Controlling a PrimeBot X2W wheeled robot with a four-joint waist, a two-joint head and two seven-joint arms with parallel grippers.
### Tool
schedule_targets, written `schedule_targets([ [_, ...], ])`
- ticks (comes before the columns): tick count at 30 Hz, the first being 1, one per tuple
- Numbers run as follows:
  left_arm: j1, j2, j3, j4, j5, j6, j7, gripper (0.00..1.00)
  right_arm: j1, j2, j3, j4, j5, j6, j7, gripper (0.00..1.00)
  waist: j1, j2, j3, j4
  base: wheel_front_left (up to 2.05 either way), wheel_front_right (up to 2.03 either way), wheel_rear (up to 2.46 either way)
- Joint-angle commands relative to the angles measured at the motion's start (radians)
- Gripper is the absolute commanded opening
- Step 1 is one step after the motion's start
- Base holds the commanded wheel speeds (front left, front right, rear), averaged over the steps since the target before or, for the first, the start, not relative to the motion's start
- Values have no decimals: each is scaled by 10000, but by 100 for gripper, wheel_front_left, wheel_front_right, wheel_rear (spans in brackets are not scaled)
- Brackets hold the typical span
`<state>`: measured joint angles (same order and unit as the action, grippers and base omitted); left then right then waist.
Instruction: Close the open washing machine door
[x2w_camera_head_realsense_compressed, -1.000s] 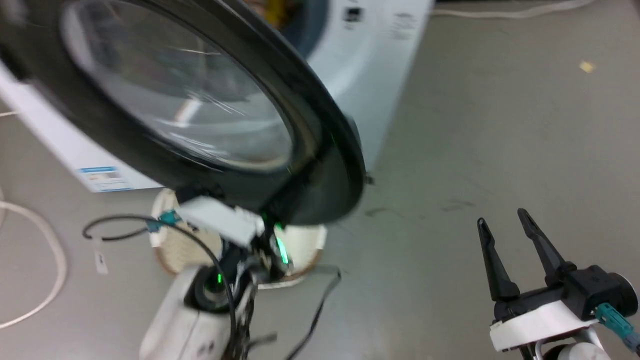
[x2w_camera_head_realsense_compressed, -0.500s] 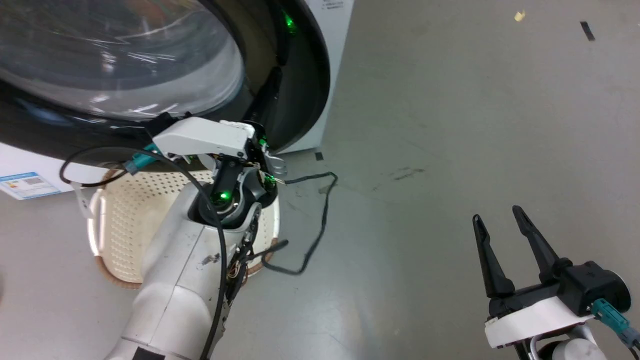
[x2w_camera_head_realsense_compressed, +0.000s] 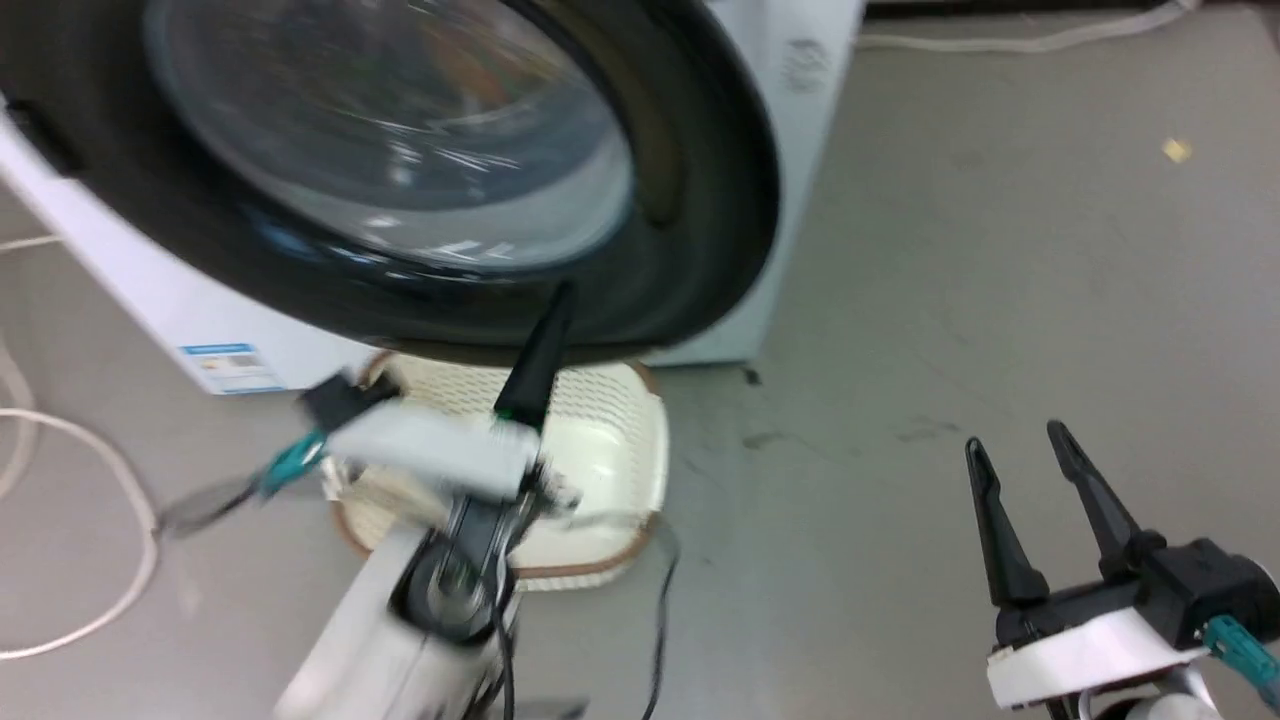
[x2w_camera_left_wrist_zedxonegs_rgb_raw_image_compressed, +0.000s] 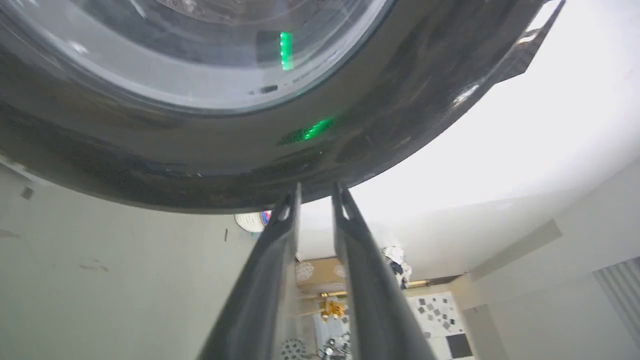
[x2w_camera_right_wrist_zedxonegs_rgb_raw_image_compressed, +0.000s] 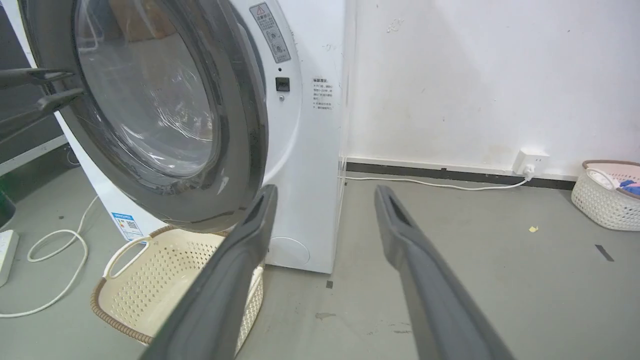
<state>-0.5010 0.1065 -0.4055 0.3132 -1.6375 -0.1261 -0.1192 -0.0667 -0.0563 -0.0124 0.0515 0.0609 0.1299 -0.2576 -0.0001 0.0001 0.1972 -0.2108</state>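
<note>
In front of washer (x2w_camera_right_wrist_zedxonegs_rgb_raw_image_compressed: 310, 150), low over grey floor (x2w_camera_head_realsense_compressed: 950, 250): logged door (x2w_camera_head_realsense_compressed: 400, 150) still partly open, at an angle to the front panel. Not latched. Head view blurred.

Logged left claw (x2w_camera_left_wrist_zedxonegs_rgb_raw_image_compressed: 316, 186) narrow, nothing between fingers, tips up at the door's lower black rim. Contact not resolvable. Green light reflected on rim and glass in left wrist view.

Logged right claw (x2w_camera_head_realsense_compressed: 1012, 437) wide, empty, above bare floor, well apart from door.

Noted cream basket (x2w_camera_right_wrist_zedxonegs_rgb_raw_image_compressed: 165, 280) on floor under door, just beside washer base. White cable (x2w_camera_head_realsense_compressed: 90, 600) looped on floor at left. Second basket (x2w_camera_right_wrist_zedxonegs_rgb_raw_image_compressed: 600, 200) by wall (x2w_camera_right_wrist_zedxonegs_rgb_raw_image_compressed: 475, 75), near socket (x2w_camera_right_wrist_zedxonegs_rgb_raw_image_compressed: 530, 161).
</note>
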Motion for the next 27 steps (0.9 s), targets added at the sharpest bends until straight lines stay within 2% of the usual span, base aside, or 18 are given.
schedule_targets([
  [1, 639, 440, -109, -545, 721, -44, -460, 100, 219, -45, 2, -113, -82, 8, -42, 100, 1, -1, -671, 750, 0, 0, 0],
  [5, 1824, 1509, -308, -1514, 3027, -45, -1307, 100, 511, -118, 42, -249, -146, 8, -42, 100, 1, -1, -1162, 1341, 0, 0, 0],
  [7, 2340, 1858, 11, -1691, 4410, -45, -1406, 100, 645, -139, 37, -291, -158, 8, -42, 100, 1, -1, -1387, 1608, 0, 0, 0],
  [11, 3417, 1677, 1745, -2319, 7822, 150, -1421, 100, 894, -131, 72, -402, -193, 8, -42, 100, 1, -1, -1708, 2008, 0, 0, 0],
  [14, 4200, 1390, 2439, -2934, 10038, 446, -1423, 100, 1061, -117, 88, -434, -199, 8, -42, 100, 1, -1, -1902, 2246, 0, 0, 0],
  [15, 4431, 1332, 2595, -3105, 10695, 574, -1423, 100, 1113, -110, 103, -445, -205, 8, -42, 100, 1, -1, -1938, 2310, 0, 0, 0],
  [16, 5025, 1162, 2801, -3397, 12303, 969, -1424, 100, 1235, -88, 115, -470, -233, 8, -42, 100, 1, -1, -2026, 2471, 0, 0, 0],
  [18, 5321, 1049, 2853, -3520, 13061, 1191, -1424, 100, 1298, -70, 124, -477, -250, 8, -42, 100, 1, -1, -2065, 2535, 0, 0, 0],
  [21, 5690, 936, 2736, -3506, 13862, 1281, -1424, 100, 1366, -47, 143, -442, -276, 8, -42, 100, 1, -1, -2110, 2584, 0, 0, 0],
  [27, 5976, 585, 2815, -3410, 14419, 1234, -1425, 100, 1454, 1, 163, -320, -343, 8, -42, 100, 1, -1, -2116, 2578, 0, 0, 0],
])
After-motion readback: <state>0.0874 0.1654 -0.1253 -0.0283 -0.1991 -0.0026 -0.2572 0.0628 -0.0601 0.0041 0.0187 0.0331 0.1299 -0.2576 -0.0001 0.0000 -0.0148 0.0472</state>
